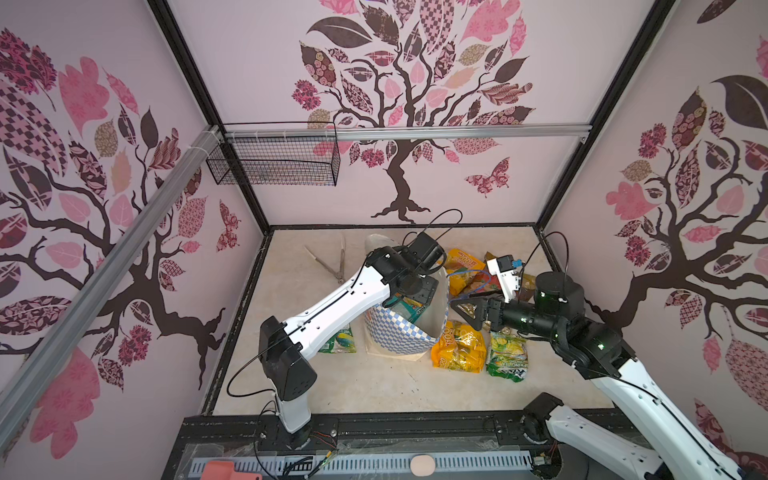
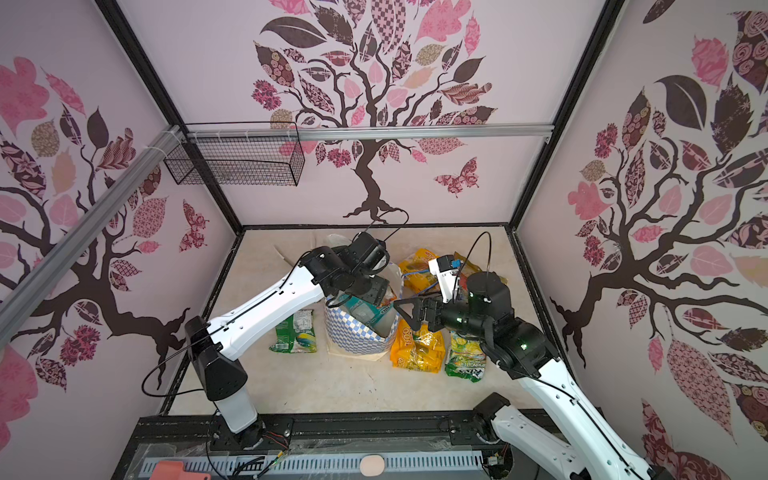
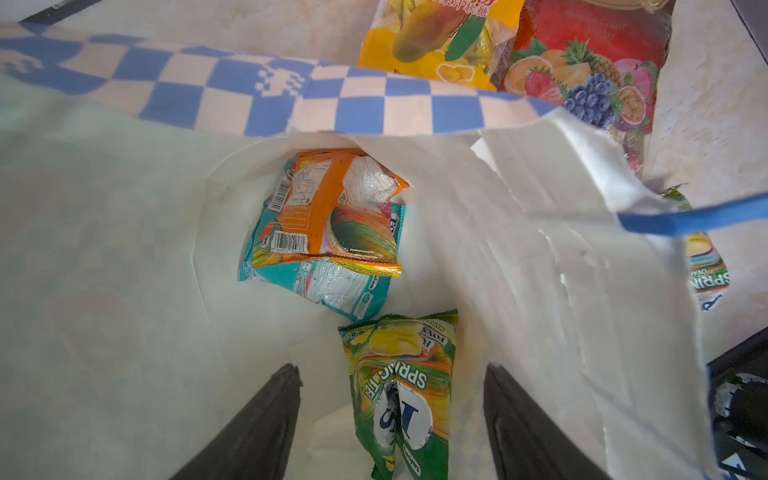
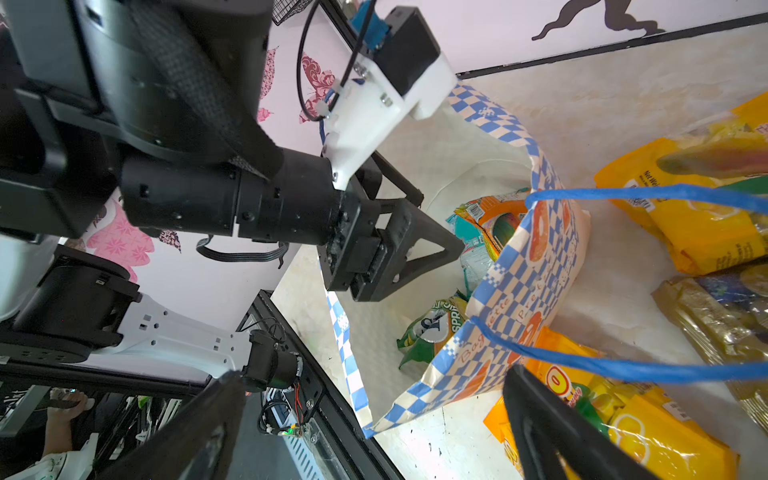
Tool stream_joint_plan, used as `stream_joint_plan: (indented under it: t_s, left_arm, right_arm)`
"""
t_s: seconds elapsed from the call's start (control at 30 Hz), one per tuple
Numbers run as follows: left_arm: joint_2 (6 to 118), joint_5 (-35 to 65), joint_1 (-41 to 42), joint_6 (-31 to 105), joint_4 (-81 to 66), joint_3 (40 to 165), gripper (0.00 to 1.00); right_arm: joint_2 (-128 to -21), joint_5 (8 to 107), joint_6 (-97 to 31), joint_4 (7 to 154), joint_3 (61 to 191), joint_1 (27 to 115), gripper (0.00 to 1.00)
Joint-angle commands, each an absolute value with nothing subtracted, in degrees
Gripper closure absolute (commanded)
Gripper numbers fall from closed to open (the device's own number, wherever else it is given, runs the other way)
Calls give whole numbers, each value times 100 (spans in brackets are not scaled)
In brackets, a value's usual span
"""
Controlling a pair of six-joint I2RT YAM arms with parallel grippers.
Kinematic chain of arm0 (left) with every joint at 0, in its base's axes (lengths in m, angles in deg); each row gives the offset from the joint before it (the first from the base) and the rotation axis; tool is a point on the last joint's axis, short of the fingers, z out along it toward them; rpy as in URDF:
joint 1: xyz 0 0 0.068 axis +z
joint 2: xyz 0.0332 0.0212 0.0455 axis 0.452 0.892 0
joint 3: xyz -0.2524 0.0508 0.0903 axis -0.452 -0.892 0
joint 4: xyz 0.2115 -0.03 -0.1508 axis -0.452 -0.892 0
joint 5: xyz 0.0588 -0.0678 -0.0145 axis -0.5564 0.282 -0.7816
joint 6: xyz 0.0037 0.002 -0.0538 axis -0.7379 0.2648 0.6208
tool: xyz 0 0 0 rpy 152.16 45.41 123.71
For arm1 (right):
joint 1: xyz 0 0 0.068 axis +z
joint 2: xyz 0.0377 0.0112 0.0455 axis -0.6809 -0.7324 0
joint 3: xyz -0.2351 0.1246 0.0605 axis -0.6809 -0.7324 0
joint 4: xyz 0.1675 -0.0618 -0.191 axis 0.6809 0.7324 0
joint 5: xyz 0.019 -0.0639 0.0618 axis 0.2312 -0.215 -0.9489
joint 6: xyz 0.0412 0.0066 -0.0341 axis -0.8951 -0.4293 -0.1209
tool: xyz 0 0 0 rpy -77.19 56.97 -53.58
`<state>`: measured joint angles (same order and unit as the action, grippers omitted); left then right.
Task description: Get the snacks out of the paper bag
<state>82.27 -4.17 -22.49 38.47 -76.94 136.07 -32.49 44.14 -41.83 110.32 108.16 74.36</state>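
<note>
The paper bag [image 3: 374,104] holds an orange packet [image 3: 332,208], a teal packet [image 3: 345,291] and a green packet [image 3: 407,395]. My left jaws stand apart above the green packet; right jaws wide apart, empty, beside the bag.

Two arms at the paper bag [image 1: 397,334]
The left gripper [image 1: 411,300] reaches into its mouth; snacks [image 1: 459,350] lie just beside it.

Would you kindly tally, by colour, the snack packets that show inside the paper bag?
Orange packet: 1
Teal packet: 1
Green packet: 1
Total: 3 showing in the bag.
</note>
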Motion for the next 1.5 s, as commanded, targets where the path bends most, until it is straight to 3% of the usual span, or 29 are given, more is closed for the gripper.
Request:
stream_joint_plan:
  t_s: [0.0,0.4,0.77,1.2,1.47]
  left_arm:
    - [8251,-226,-2183,3772,-7584,13156,27]
    - [8598,-689,-1983,3717,-7144,12286,27]
    - [9484,-636,-1585,3589,-6902,12555,27]
    - [10355,114,-1461,3626,-6486,12238,25]
    - [10545,356,-1425,3704,-6125,11791,30]
  right_arm:
    - [-3239,4499,-4090,11038,10889,7465,0]
    - [-3215,4543,-4086,11108,10862,7467,0]
    - [-3167,4578,-4165,11115,10817,7467,0]
    - [-3213,4565,-4217,11048,10747,7464,0]
    - [-3211,4560,-4252,11018,10721,7469,0]
